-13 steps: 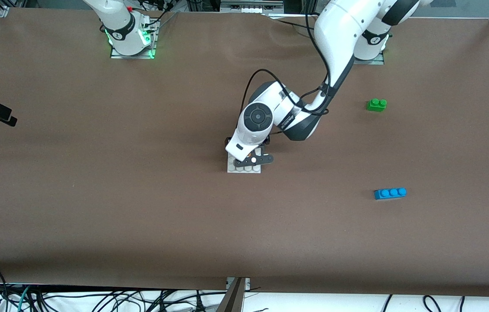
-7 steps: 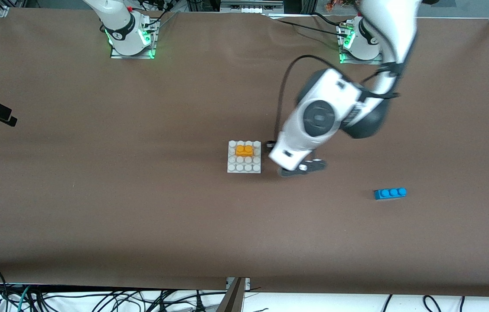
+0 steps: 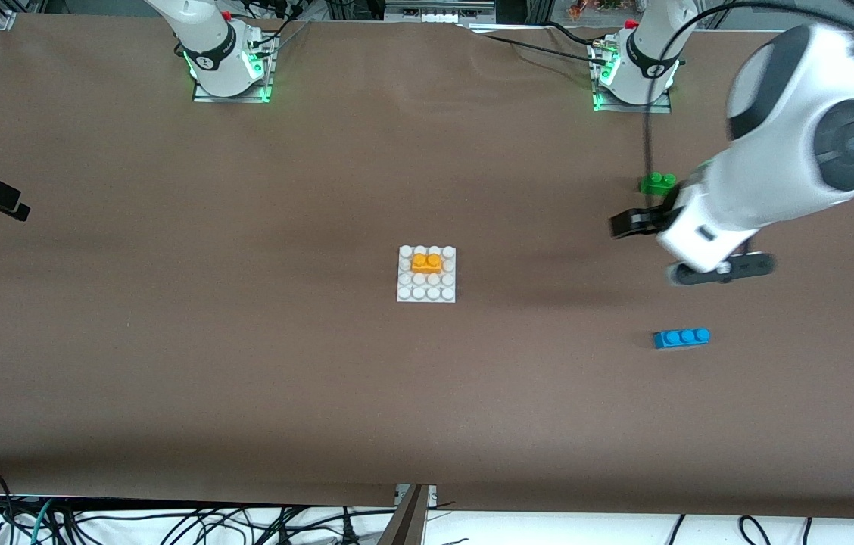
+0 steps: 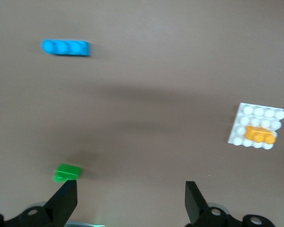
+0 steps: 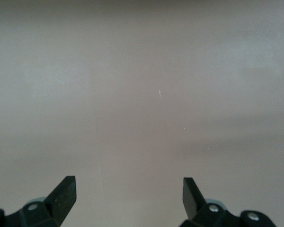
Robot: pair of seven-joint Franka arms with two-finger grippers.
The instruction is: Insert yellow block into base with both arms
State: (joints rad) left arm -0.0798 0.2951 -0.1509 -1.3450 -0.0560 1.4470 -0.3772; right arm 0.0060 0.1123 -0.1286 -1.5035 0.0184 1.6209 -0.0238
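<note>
- Yellow block [image 3: 427, 263] seated on studs of white base [image 3: 406, 291] at table centre, toward its 12 o'clock edge.
- Left gripper [image 3: 688, 246] up in the air at base's 3 o'clock, over bare table between green brick [image 3: 657, 183] and blue brick [image 3: 681, 337], fingers [image 4: 64, 201] spread, empty.
- Right gripper [image 5: 128, 198] over bare table, fingers [image 5: 61, 195] spread, empty.

My arms [image 3: 790, 144] are glossy white shells with dark grey round joint caps, black cables looping alongside. My bases [image 3: 226, 72] glow green. Each claw [image 4: 130, 205] has black wedge fingers [image 5: 64, 194].
</note>
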